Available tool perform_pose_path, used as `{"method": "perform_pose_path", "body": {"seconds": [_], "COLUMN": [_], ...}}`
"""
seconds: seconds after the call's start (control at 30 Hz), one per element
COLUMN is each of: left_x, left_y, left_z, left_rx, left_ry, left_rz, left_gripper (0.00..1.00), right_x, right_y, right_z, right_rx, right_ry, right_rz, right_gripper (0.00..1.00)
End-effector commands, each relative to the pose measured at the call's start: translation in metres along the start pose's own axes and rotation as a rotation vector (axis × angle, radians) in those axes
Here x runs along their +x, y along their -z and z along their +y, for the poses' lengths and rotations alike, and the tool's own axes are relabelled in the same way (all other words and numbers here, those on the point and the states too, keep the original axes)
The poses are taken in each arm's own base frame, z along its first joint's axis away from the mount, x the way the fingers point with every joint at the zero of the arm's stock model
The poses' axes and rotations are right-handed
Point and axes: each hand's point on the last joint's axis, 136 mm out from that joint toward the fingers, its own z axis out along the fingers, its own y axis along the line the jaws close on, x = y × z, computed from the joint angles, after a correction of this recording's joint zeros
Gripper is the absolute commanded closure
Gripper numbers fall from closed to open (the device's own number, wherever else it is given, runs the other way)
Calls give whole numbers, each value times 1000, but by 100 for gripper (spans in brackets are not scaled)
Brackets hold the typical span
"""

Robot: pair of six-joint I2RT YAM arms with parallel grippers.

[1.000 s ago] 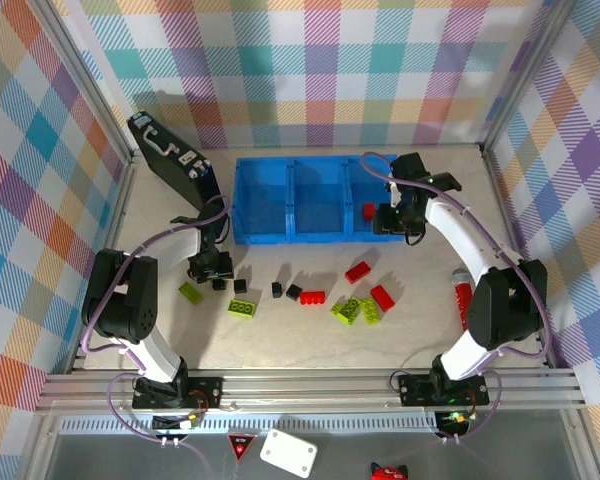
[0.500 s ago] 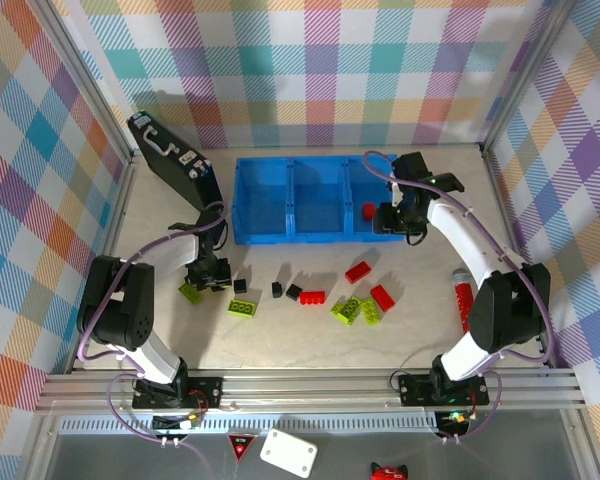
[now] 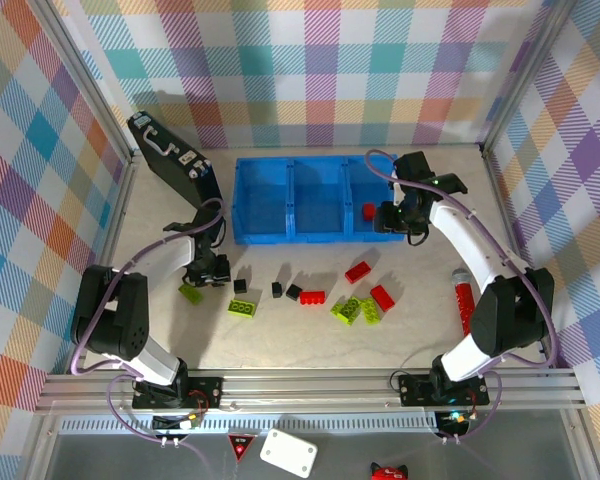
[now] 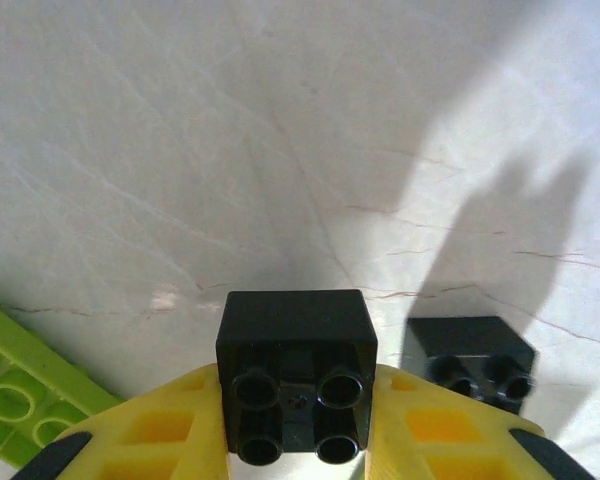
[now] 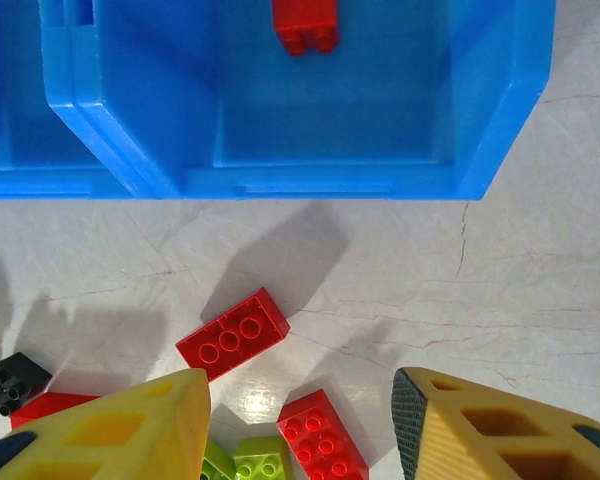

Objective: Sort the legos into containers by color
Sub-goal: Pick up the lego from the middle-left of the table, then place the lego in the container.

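My left gripper (image 3: pixel 209 272) (image 4: pixel 296 392) is shut on a black lego (image 4: pixel 296 320) low over the table, yellow fingers pressed to both its sides. Another black lego (image 4: pixel 467 355) lies just to the right and a lime one (image 4: pixel 15 400) to the left. The blue containers (image 3: pixel 292 238) stand in a row at the back, with one red lego (image 3: pixel 368 211) (image 5: pixel 304 22) in the right compartment. My right gripper (image 3: pixel 395 216) (image 5: pixel 300 420) hangs open by that compartment's front wall, nothing between its fingers. Red legos (image 5: pixel 232 332) (image 5: pixel 322 435), lime (image 3: pixel 345 311) and black (image 3: pixel 277 290) ones are scattered mid-table.
A black case with a handle (image 3: pixel 170 155) leans in the back left corner. A long round red tube (image 3: pixel 463 300) lies at the right by the right arm. Checkered walls close in three sides.
The left gripper's jaws have closed onto the black lego and the arm has shifted slightly left. The right arm has barely moved.
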Motion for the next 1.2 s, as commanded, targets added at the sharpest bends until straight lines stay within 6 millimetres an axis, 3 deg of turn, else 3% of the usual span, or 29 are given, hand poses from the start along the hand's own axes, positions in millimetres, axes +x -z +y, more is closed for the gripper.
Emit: {"method": "perform_pose_path", "body": {"seconds": [0.0, 0.23, 0.47, 0.67, 0.8, 0.97, 1.17], "left_x": [-4, -15, -41, -63, -77, -104, -132], "left_y": [19, 44, 76, 91, 95, 90, 66], "left_z": [-18, -44, -72, -103, -122, -129, -138], "left_rx": [58, 115, 196, 244, 244, 165, 95], "left_ry": [-8, -33, -41, -72, -94, -105, -118], "left_rz": [-26, -83, -176, -219, -246, -300, -305], "left_gripper": [71, 72, 73, 73, 73, 73, 73], "right_x": [7, 10, 9, 8, 8, 10, 12], "right_y": [1, -2, -2, 0, 2, 4, 6], "right_z": [5, 5, 6, 5, 5, 4, 3], "right_rx": [-26, -34, -34, -30, -29, -26, -20], "right_ry": [-4, -9, -8, -4, -1, 1, 4], "right_rz": [11, 15, 9, 3, 1, -1, -3], "right_gripper": [47, 47, 47, 47, 47, 47, 46]}}
